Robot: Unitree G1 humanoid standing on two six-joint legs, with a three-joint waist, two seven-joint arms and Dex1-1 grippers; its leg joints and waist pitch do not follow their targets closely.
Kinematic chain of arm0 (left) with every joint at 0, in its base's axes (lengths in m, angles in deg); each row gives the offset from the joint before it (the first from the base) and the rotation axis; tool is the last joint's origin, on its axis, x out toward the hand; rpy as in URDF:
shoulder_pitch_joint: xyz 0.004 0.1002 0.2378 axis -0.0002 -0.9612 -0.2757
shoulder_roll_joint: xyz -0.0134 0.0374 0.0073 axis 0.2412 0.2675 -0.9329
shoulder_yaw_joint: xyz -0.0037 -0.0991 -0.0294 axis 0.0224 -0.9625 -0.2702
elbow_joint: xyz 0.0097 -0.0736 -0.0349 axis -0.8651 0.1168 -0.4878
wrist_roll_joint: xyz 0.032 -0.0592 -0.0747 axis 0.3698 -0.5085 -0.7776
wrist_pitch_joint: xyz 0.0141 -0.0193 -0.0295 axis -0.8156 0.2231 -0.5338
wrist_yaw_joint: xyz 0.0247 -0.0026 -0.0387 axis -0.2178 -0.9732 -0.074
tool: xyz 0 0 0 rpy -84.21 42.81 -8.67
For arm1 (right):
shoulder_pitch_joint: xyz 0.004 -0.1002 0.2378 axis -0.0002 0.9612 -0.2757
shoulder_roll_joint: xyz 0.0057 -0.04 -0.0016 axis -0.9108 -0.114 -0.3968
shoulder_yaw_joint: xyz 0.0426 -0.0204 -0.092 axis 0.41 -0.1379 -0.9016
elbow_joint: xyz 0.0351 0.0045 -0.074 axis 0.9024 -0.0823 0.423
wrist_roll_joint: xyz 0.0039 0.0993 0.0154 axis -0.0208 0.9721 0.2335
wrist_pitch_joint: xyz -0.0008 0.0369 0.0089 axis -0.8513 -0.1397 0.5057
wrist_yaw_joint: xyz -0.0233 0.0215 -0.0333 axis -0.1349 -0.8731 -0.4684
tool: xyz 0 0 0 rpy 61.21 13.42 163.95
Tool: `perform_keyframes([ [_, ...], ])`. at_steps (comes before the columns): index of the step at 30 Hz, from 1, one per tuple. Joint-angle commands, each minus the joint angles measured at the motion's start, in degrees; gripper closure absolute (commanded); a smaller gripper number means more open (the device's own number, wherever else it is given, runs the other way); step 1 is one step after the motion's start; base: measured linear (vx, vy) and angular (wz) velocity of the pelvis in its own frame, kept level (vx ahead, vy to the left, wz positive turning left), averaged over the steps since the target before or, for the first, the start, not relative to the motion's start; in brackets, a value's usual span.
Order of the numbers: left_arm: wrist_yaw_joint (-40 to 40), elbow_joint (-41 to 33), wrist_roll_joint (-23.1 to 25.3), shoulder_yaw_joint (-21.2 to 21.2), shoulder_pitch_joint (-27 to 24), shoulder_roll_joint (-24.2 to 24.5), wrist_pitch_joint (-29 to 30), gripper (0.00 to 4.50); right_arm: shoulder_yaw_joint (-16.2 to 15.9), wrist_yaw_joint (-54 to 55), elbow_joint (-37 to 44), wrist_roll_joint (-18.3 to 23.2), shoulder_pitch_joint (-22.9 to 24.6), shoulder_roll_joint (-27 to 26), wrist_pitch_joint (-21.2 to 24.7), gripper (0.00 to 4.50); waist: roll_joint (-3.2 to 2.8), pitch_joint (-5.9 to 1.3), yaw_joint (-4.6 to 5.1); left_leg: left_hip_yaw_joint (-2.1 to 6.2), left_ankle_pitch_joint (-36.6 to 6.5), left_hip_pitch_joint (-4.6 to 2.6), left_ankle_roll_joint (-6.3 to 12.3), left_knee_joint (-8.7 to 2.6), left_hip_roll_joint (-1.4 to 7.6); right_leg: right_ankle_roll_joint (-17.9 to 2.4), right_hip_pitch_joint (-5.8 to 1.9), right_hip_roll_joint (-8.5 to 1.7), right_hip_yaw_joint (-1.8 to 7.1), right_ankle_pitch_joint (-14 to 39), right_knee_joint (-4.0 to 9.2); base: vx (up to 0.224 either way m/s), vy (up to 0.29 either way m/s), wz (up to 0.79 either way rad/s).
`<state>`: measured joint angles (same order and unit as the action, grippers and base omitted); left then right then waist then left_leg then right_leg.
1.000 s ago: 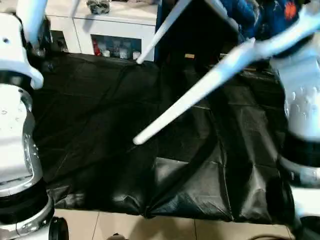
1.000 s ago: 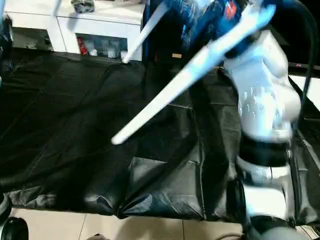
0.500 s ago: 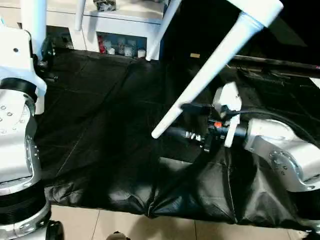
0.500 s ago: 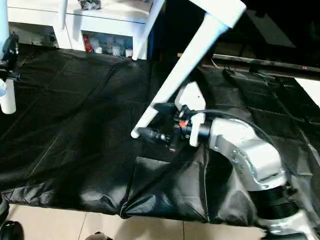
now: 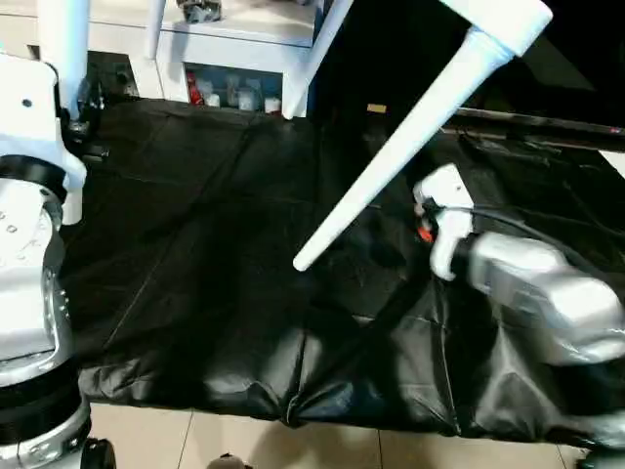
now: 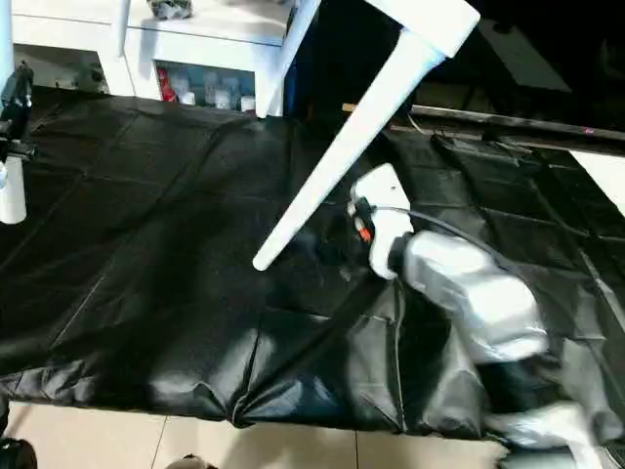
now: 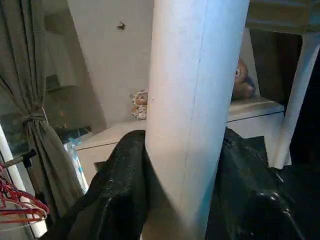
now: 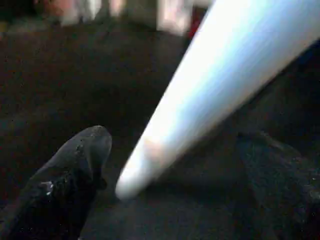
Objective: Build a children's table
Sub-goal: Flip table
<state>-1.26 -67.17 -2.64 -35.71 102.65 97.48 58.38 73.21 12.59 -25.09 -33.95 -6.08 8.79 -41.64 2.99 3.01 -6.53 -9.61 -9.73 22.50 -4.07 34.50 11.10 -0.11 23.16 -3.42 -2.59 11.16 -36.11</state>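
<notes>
**Mia:** Since the big black-covered table (image 5: pixel 195 293) takes up most of the room, where is the little white children's table (image 5: pixel 488 15)?

**Ben:** It is up in the air above the black cover. One corner shows at the top, and its long legs hang down. One leg (image 5: pixel 391 166) slants low, with its tip close to the cover. Behind stands a white cabinet (image 5: pixel 234 59).

**Mia:** Who holds it?

**Ben:** The left gripper (image 7: pixel 182 190) pinches another leg (image 7: pixel 195 100) between its two black fingers (image 7: pixel 125 190).

**Mia:** And the other one?

**Ben:** The right gripper (image 8: pixel 170 185) is spread wide. The slanted leg's tip sits ahead of its fingers (image 8: pixel 75 170), but they hold nothing yet.

**Mia:** So which step is this?

**Ben:** I think the legs are in, and it is reaching for a second hold. Next it should line up and squeeze gently, then turn the table upright.
</notes>
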Motion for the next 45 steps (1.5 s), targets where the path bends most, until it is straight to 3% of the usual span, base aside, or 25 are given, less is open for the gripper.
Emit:
perform_keyframes([
  [1, 0.6, -0.1, -1.4, 1.3, -0.1, 0.1, -0.9, 2.75, 0.8, 2.4, -3.5, -2.6, -1.3, -0.4, -4.0, 0.0, -1.05, -3.56, 0.38, 0.55, -13.8, -1.73, -3.43, -4.3, 1.77, -7.7, -1.57, -3.49, 2.22, 10.9, 4.44, 0.0, 0.0, 0.0],
  [2, 0.7, -0.1, -1.4, 1.3, -0.2, 0.1, -1.0, 2.75, 1.8, 2.1, -5.8, -1.6, -2.2, -3.2, -6.7, 0.0, -0.95, -3.67, 0.38, 0.53, -13.6, -1.54, -3.52, -4.33, 1.73, -7.8, -1.75, -3.62, 2.22, 10.0, 4.22, 0.0, 0.0, 0.0],
  [6, 0.7, 0.0, -1.5, 1.3, -0.3, 0.2, -1.1, 2.76, 3.6, 0.7, -9.2, 1.1, -3.5, -6.9, -9.0, 0.0, -1.07, -3.73, 0.63, 0.63, -13.9, -1.54, -3.19, -4.44, 1.79, -7.9, -1.86, -3.61, 2.21, 8.6, 4.11, 0.0, 0.0, 0.0],
  [13, 0.3, 0.1, -2.1, 1.5, -2.1, 0.0, -1.9, 2.77, 3.3, -1.8, -19.7, -1.3, -6.0, -10.4, -15.9, 0.68, -0.99, -3.72, 0.55, 0.47, -14.1, -1.54, -3.07, -4.42, 1.79, -8.3, -1.88, -3.79, 2.26, 9.5, 4.17, 0.0, 0.0, 0.0],
  [14, 0.3, 0.0, -2.1, 1.5, -2.6, -0.1, -1.9, 2.77, 3.8, -2.2, -21.0, -1.3, -6.4, -11.0, -16.7, 0.72, -0.53, -3.65, 0.66, 0.42, -14.2, -1.51, -2.91, -4.48, 1.85, -8.4, -1.9, -3.75, 2.26, 9.8, 4.27, 0.0, 0.0, 0.0],
  [15, 0.2, 0.0, -2.2, 1.5, -2.7, -0.2, -1.9, 2.77, 4.0, -2.4, -21.5, -1.1, -6.6, -11.3, -16.9, 0.72, -0.86, -3.7, 0.5, 0.43, -13.8, -1.61, -2.85, -4.43, 1.87, -8.5, -1.87, -3.77, 2.3, 9.3, 4.11, 0.0, 0.0, 0.0],
  [16, 0.2, 0.0, -2.2, 1.5, -2.8, -0.2, -1.9, 2.79, 4.1, -2.5, -21.7, -1.1, -6.6, -11.4, -17.0, 1.0, -0.87, -3.65, 0.58, 0.45, -13.8, -1.56, -2.84, -4.48, 1.87, -8.6, -1.88, -3.72, 2.28, 9.2, 4.09, 0.0, 0.0, 0.0],
  [22, 0.1, 0.2, -2.2, 1.6, -4.4, -0.6, -2.8, 2.8, 4.7, -5.6, -23.3, 0.2, -7.3, -12.0, -19.1, 1.44, -0.81, -3.66, 0.48, 0.45, -14.5, -1.64, -2.74, -4.56, 1.91, -8.4, -1.9, -3.71, 2.28, 9.3, 4.14, 0.0, 0.0, 0.0],
  [30, 0.8, 1.1, -3.8, 1.9, -8.6, -1.7, -6.5, 2.82, 3.2, -13.0, -16.8, 0.8, -2.8, -10.0, -19.3, 2.05, -0.65, -3.71, 0.21, 0.47, -12.2, -1.37, -1.74, -4.56, 1.96, -8.9, -2.26, -3.67, 2.22, 6.1, 3.96, 0.0, 0.0, 0.0],
  [31, 0.9, 1.4, -4.0, 2.2, -9.4, -2.1, -7.2, 2.82, 2.8, -13.4, -15.4, 0.8, -1.8, -9.6, -19.0, 2.19, -0.84, -3.7, 0.13, 0.43, -12.9, -1.64, -1.88, -4.57, 2.02, -8.8, -2.06, -3.66, 2.23, 6.8, 4.17, 0.0, 0.0, 0.0],
  [36, 0.8, 2.2, -3.7, 3.1, -13.0, -3.1, -9.7, 2.82, 2.4, -14.3, -8.3, 0.1, 2.5, -7.1, -17.2, 2.72, -0.86, -3.44, 0.13, 0.58, -16.0, -1.66, -2.1, -4.82, 2.03, -7.5, -2.0, -3.68, 2.35, 10.9, 4.69, 0.0, 0.0, 0.0],
  [45, 0.4, -2.0, -3.9, 2.1, -21.6, -4.2, -9.4, 2.82, 1.4, -11.6, 5.4, -2.0, 10.9, -3.4, -13.9, 2.98, -0.96, -3.12, 0.41, 0.9, -20.4, -1.74, -2.6, -5.23, 2.15, -5.7, -1.63, -3.59, 2.42, 16.5, 5.52, 0.0, 0.0, 0.0],
])
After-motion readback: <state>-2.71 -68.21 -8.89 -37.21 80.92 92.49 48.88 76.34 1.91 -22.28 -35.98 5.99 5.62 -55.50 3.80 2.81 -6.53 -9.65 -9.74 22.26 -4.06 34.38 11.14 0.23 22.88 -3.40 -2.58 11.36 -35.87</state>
